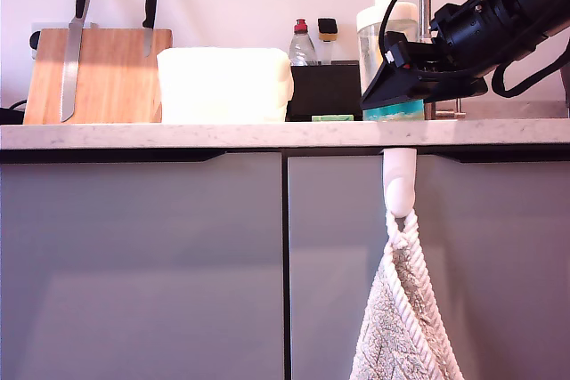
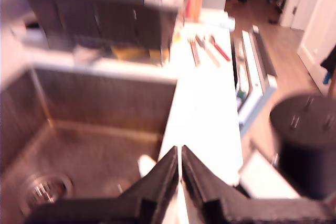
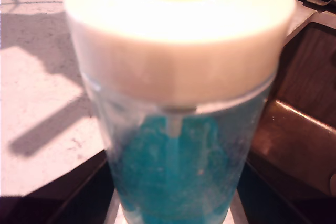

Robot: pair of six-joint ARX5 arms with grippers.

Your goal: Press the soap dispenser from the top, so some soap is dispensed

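second gripper (image 3: pixel 173 219) straddles the soap dispenser (image 3: pixel 178 103), jaws spread: clear wall, white cap, blue-teal soap (image 3: pixel 178 182); first gripper (image 2: pixel 181 169) closed.

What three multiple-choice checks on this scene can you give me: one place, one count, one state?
1. Where is the soap dispenser?
A. On the counter, toward the exterior view's right
B. On top of the wooden block
C. Hanging below the counter

2. How many knives are on the wooden block?
A. One
B. Two
C. Four

3. How are the fingers of my first gripper?
A. Spread wide
B. Closed together, holding nothing
C. Clamped on a knife

Answers: 1 A, it stands on the counter beside the black box; 2 B, two black handles show; 3 B, the first wrist view shows them meeting above the sink.
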